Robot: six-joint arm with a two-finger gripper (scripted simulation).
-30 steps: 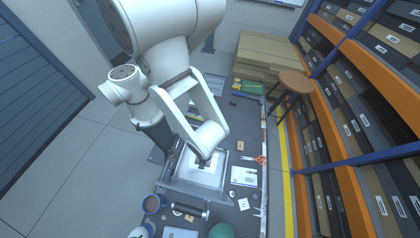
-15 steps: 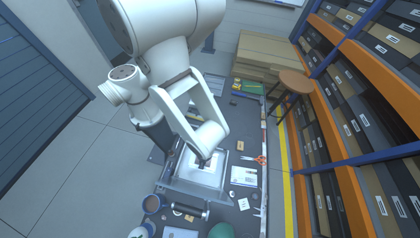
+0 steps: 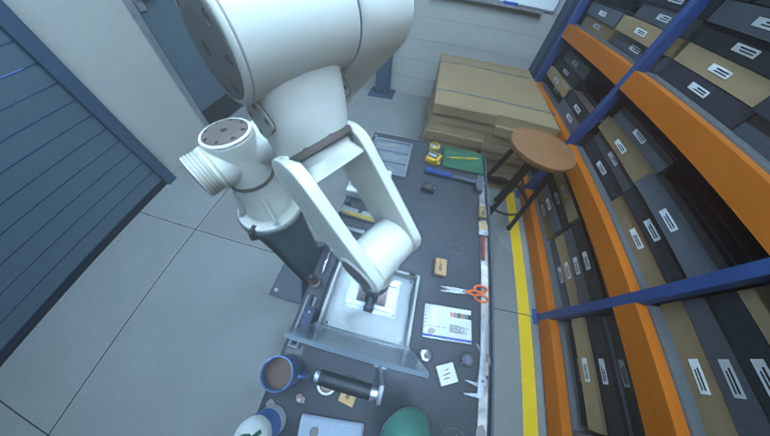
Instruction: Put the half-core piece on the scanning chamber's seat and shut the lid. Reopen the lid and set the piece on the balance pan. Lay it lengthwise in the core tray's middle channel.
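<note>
The brown half-core piece [image 3: 382, 299] is partly hidden under my fingers; it lies on the lit seat inside the scanning chamber [image 3: 373, 308]. My gripper [image 3: 370, 303] reaches down into the chamber right over the piece and stands open, holding nothing. The chamber's lid [image 3: 356, 348] is swung open toward the near side, standing almost upright. The core tray [image 3: 393, 155] sits at the far end of the dark bench. My arm hides the bench behind the chamber, so the balance is only partly visible at best.
A coffee mug [image 3: 281, 374] stands near the lid's left corner, a black cylinder [image 3: 346, 384] beside it. Orange scissors [image 3: 469, 292], a colour card [image 3: 447, 323] and a small wooden block [image 3: 440, 266] lie right of the chamber. A stool [image 3: 540, 151] and shelving flank the bench's right side.
</note>
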